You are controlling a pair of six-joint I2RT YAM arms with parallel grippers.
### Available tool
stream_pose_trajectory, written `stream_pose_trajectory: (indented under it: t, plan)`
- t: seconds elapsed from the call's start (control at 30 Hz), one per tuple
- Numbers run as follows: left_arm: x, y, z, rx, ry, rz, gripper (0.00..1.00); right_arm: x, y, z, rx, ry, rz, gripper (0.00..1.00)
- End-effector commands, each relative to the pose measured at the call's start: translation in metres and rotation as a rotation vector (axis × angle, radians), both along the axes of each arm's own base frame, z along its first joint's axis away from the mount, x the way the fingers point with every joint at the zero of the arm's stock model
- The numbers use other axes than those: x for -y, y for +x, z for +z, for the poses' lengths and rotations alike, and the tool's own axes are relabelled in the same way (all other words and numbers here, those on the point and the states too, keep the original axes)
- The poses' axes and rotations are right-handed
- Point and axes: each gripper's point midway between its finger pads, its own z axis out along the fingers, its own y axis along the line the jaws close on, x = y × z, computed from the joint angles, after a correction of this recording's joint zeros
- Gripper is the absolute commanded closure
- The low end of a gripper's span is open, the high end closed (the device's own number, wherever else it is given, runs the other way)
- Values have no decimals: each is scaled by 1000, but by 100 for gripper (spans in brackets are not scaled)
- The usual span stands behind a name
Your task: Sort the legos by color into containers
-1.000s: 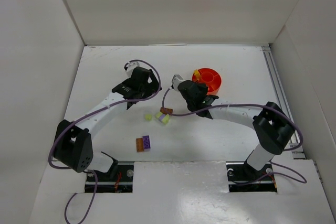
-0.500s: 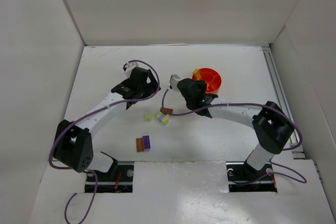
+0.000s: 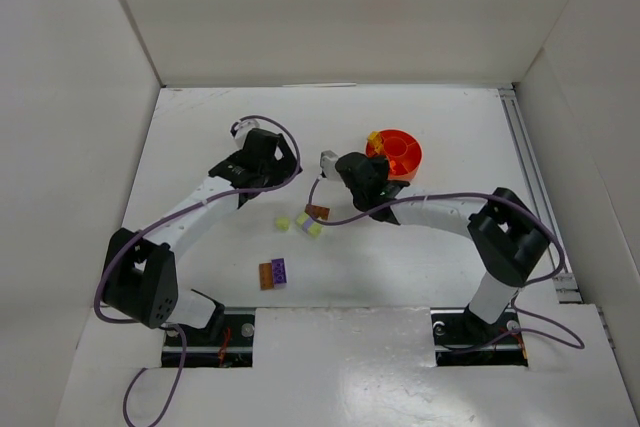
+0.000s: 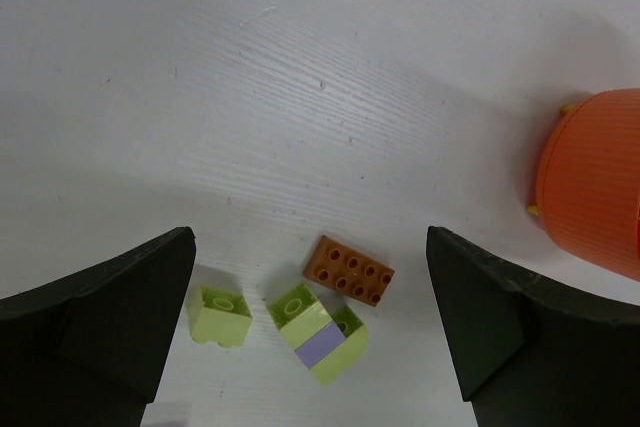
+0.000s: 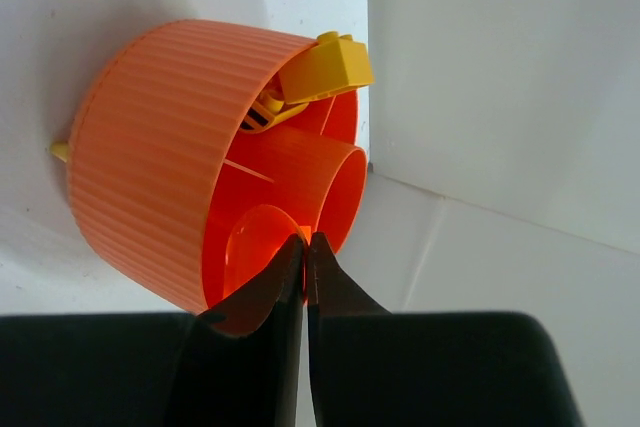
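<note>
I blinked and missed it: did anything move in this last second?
The right arm swung a little to its left, away from the dish, jaws shut and empty throughout. The left arm edged slightly left too, jaws wide open throughout. Nothing was picked up or dropped. The dish, the yellow brick at its rim and the loose bricks stayed put.

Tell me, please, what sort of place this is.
Probably a robot lab test cell: a white table boxed in by plain white boards, a left arm and a right arm bolted at its near edge, and toy bricks and an orange dish laid out.
</note>
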Motion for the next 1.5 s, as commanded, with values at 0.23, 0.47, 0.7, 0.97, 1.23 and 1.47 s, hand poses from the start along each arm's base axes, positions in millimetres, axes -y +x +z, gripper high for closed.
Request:
stream_pose_trajectory:
  t: [0.23, 0.47, 0.7, 0.97, 1.23, 1.47]
  plan:
    - [-3, 2, -4, 2, 10, -4, 0, 5, 14, 2, 29, 13, -21, 84]
    - [-5, 1, -9, -18, 12, -1, 0, 6, 15, 7, 42, 10, -38, 68]
    - [-6, -3, -12, -38, 22, -15, 0, 11, 9, 50, 129, 156, -62, 59]
    - [-3, -25, -29, -78, 62, -78, 0, 36, -12, 107, 239, 530, -130, 42]
    - [-14, -52, -55, -174, 124, -28, 18, 71, -30, 95, 39, 925, -170, 40]
    - [-24, -66, -58, -186, 84, 63, 24, 86, -54, 83, -5, 963, -180, 40]
